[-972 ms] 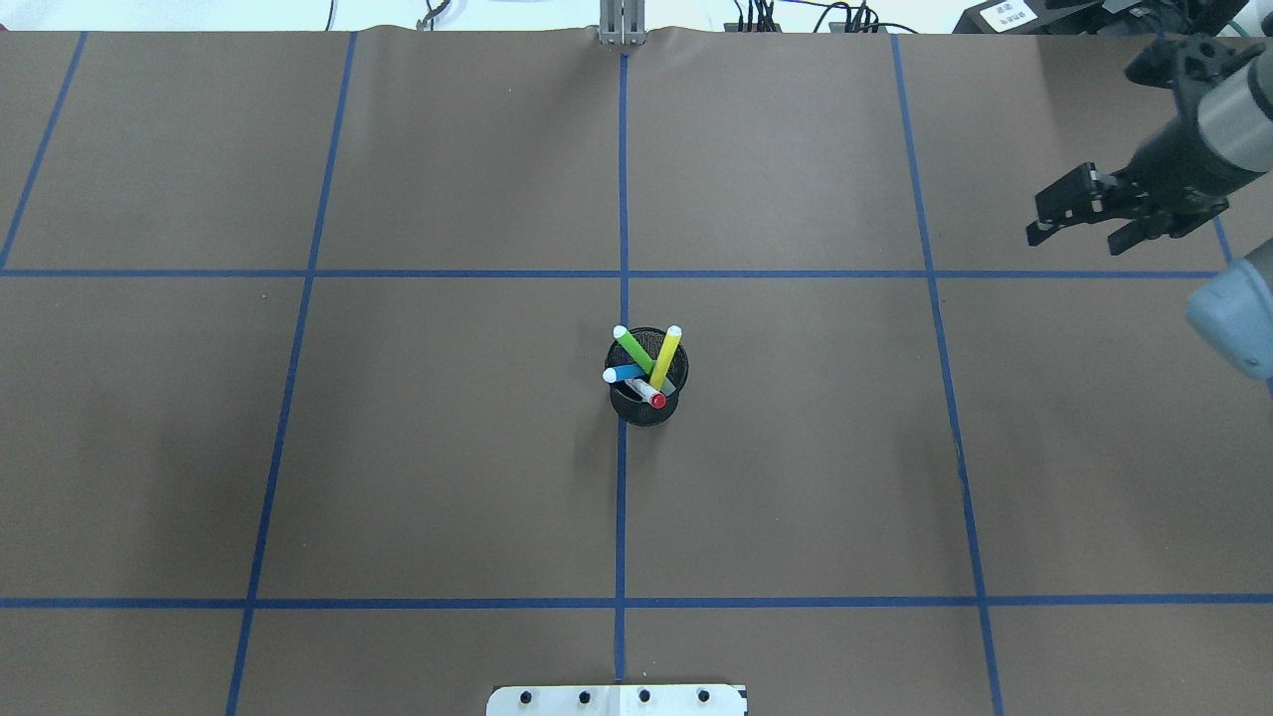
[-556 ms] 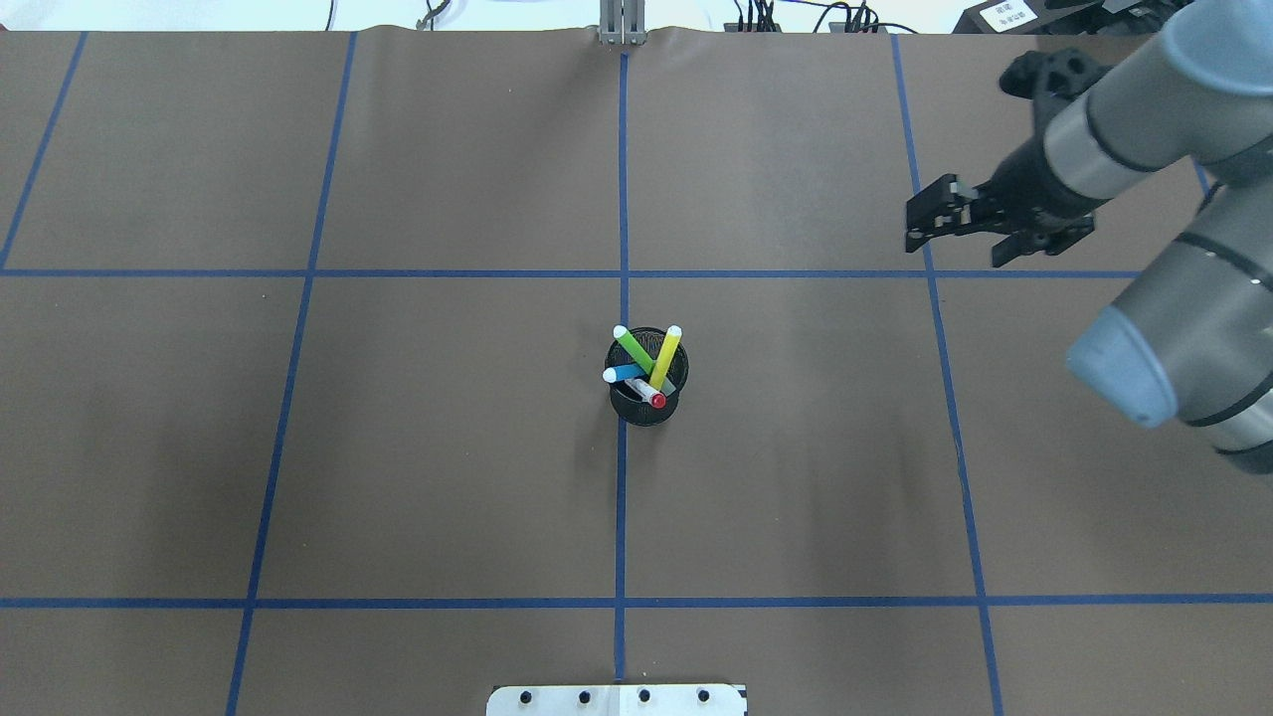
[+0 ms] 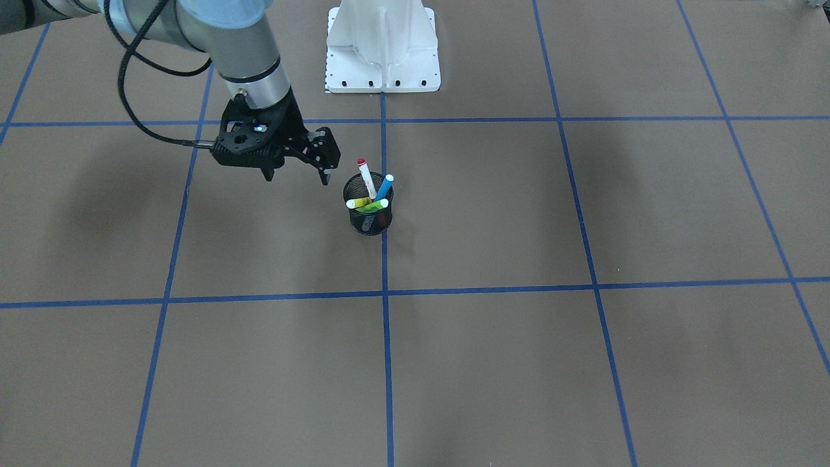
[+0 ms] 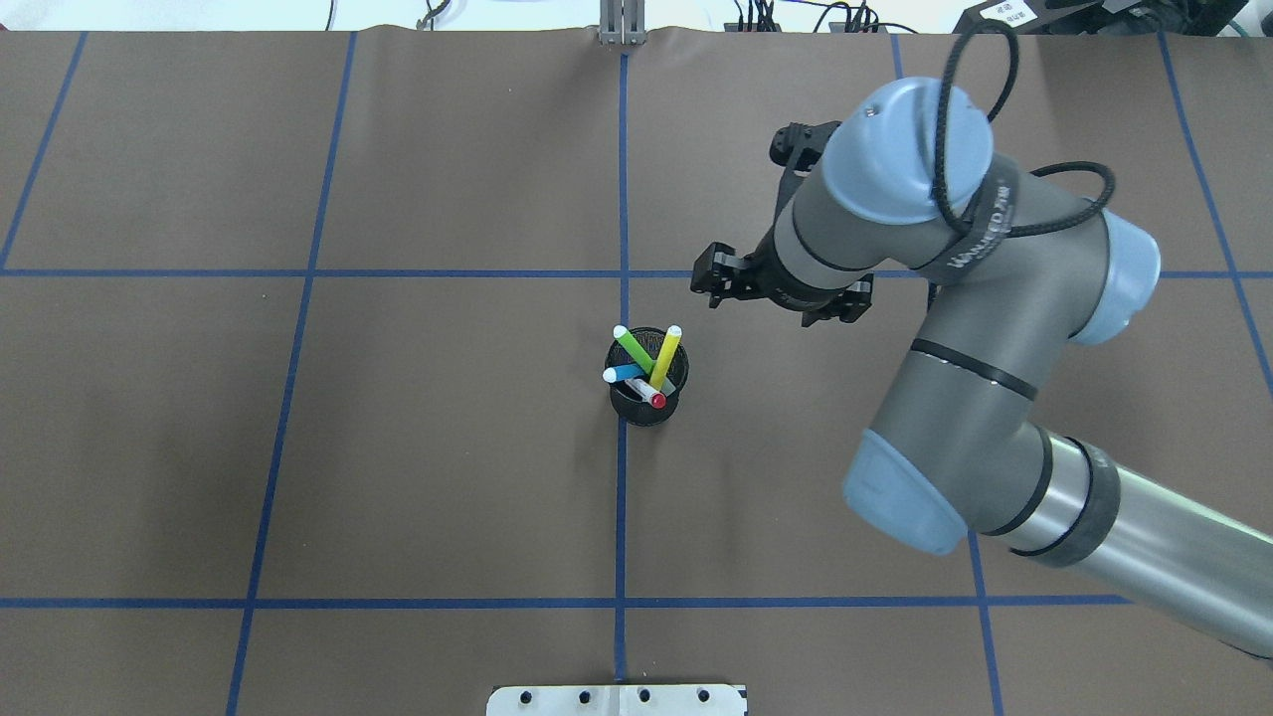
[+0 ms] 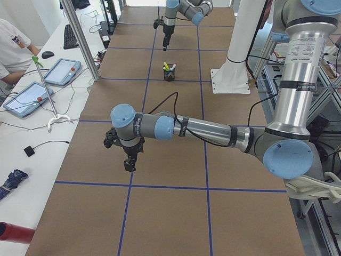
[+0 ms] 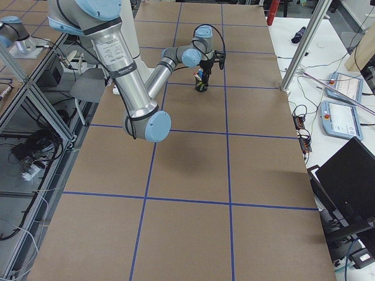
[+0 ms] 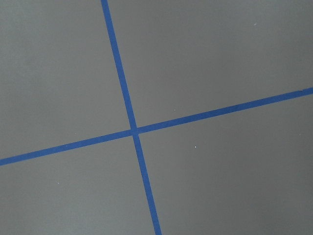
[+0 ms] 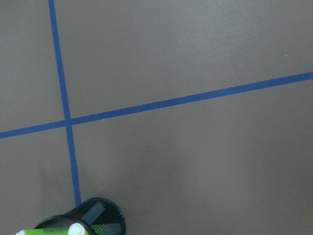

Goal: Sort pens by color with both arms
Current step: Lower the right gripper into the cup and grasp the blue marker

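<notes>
Approach step judged in hand: four pens (image 4: pixel 664 358) are stood in the mesh cup (image 4: pixel 641 413) at table centre, none sorted. Right gripper (image 3: pixel 297 176) is held open at the cup's 2 o'clock overhead (no contact). Left gripper (image 5: pixel 128 162): held open, away from the cup. Next, alignment over one pen top is needed.

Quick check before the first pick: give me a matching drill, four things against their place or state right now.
Things:
1 right tool
2 left tool
3 cup
4 red-capped pen

Places or states:
A black mesh, upright
B open, beside the cup
C top leans toward the robot's base
D far from the cup, near a tape crossing

Pairs: 1-B, 2-D, 3-A, 4-C
</notes>
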